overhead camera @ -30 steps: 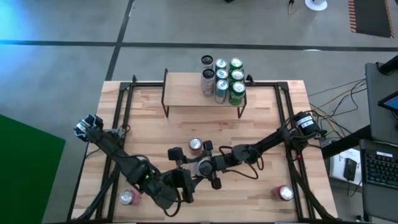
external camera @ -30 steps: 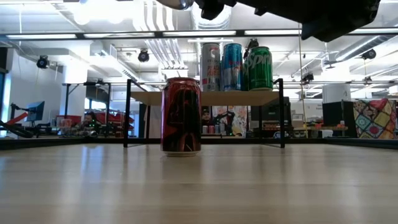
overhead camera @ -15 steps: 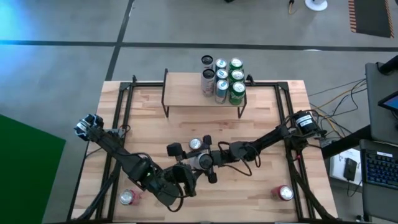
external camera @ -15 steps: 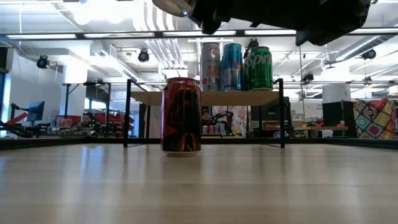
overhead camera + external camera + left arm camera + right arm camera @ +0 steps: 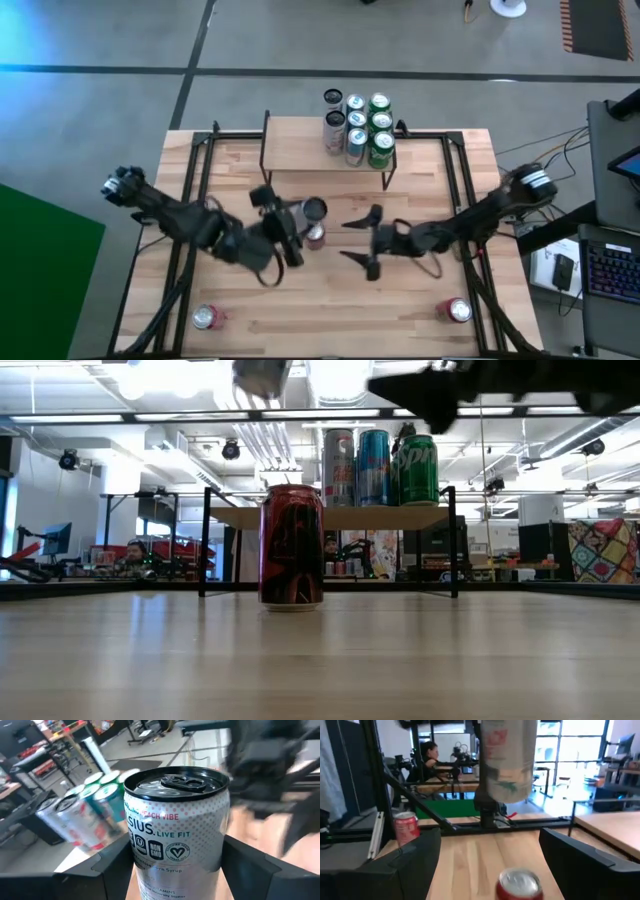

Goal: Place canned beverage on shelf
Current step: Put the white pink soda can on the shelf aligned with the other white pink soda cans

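Observation:
A silver can (image 5: 177, 820) with a dark top is held in the air by my left gripper (image 5: 298, 217), over the middle of the table. The high view shows it as can (image 5: 313, 209), right above a red can (image 5: 315, 237) that stands on its base on the table. To the right of both, my right gripper (image 5: 366, 240) stands open and holds nothing. At the far edge is the shelf (image 5: 300, 148), with several cans (image 5: 358, 125) upright on its right end. My left gripper pinches the silver can's side wall (image 5: 146, 870) between its two fingers, one on each opposite side, below the can's top. The fingers come nearly level from the table's left. The can is upright and lifted clear of the table.
Two more red cans stand near the front edge, one at the left (image 5: 205, 317) and one at the right (image 5: 457, 310). The shelf's left part (image 5: 290, 150) is bare wood. Black rails (image 5: 195, 200) run along the table's sides.
My left gripper has carried the silver can up and toward the far edge, to above the red can. My right gripper, which was at the can a second ago, has drawn back toward the table's right and turned, and now stands apart from the can.

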Available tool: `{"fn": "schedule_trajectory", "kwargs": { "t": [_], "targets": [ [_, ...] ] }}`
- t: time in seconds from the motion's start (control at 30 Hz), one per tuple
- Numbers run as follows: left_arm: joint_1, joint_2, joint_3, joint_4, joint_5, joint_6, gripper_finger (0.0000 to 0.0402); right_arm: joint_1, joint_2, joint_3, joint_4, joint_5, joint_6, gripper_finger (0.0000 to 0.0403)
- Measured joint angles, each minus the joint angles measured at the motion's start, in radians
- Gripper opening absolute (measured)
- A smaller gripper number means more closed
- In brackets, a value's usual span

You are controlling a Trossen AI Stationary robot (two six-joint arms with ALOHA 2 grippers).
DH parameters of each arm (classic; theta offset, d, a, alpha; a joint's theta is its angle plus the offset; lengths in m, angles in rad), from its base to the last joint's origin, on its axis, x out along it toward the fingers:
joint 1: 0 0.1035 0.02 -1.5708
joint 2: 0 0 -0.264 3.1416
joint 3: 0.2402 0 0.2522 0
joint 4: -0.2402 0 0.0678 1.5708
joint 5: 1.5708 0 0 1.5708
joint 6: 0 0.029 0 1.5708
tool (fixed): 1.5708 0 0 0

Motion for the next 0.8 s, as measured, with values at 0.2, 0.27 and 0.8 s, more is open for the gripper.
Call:
{"fn": "schedule_trajectory", "kwargs": {
  "t": [0.2,0.27,0.8],
  "targets": [
    [0.159,-0.173,-0.323,0.440,0.198,0.155,0.0245,0.057,-0.164,-0.158,-0.003,0.036,0.076,0.0326],
    [0.228,-0.223,-0.454,0.666,0.322,0.218,0.0245,0.074,-0.199,-0.195,-0.004,0.083,0.087,0.0325],
    [0.710,-0.099,-0.695,1.134,0.877,0.236,0.0245,0.107,-0.288,-0.349,-0.005,0.316,0.151,0.0325]
  ]
}}
